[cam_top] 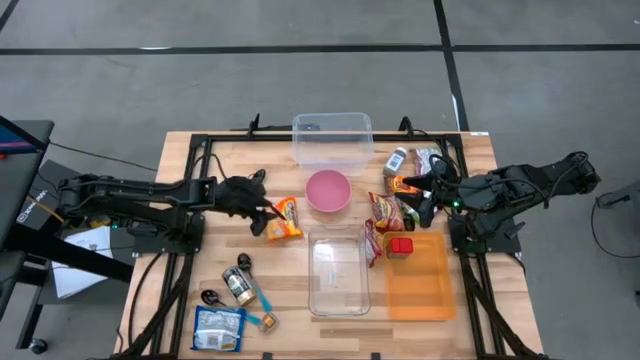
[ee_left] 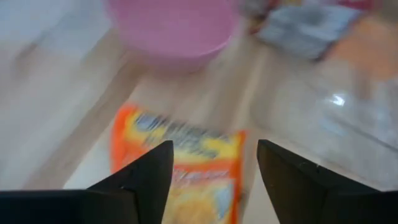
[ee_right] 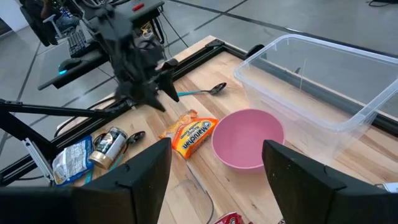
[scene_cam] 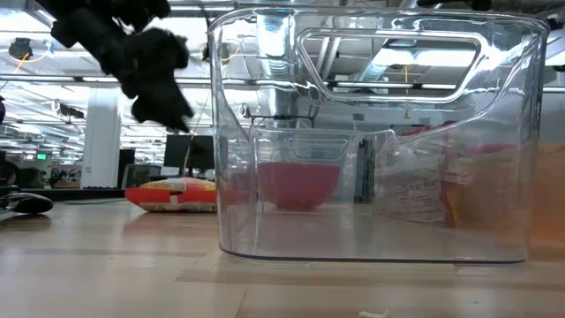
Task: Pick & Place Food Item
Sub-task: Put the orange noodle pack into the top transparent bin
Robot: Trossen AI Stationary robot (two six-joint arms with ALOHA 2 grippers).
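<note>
An orange noodle packet [cam_top: 284,219] lies flat on the wooden table, left of the pink bowl [cam_top: 328,190]. My left gripper [ee_left: 214,168] hangs open just above the packet's left end [ee_left: 180,180]. The low view shows it [scene_cam: 166,106] clear of the packet [scene_cam: 172,194]. My right gripper [ee_right: 216,180] is open and holds nothing. It waits raised at the right [cam_top: 420,195], over a few snack packets [cam_top: 388,210].
One clear tub [cam_top: 332,138] stands at the far edge and another [cam_top: 338,272] near the middle front. At the right front is an orange tray [cam_top: 420,285] holding a red item [cam_top: 401,245]. A can [cam_top: 238,285], spoons and a blue packet [cam_top: 218,328] lie at the near left.
</note>
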